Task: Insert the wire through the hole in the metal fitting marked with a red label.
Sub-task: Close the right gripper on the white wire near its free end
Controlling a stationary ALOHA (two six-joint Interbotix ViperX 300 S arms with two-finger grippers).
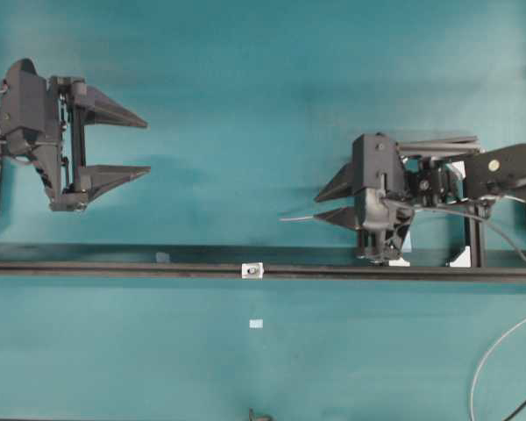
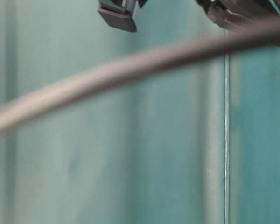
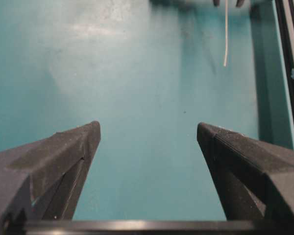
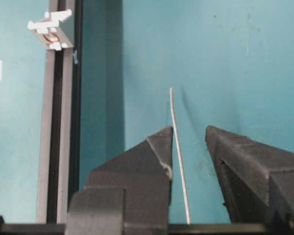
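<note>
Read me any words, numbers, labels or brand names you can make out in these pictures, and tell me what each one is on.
No readable text in any view.
metal fitting: red mark around its hole, no letters or digits visible.
Small white tag on the table: blank as far as can be told, too small to be sure.

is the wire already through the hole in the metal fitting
No, in the overhead view the wire pokes out from the right gripper above the black rail, well apart from the metal fitting.
</note>
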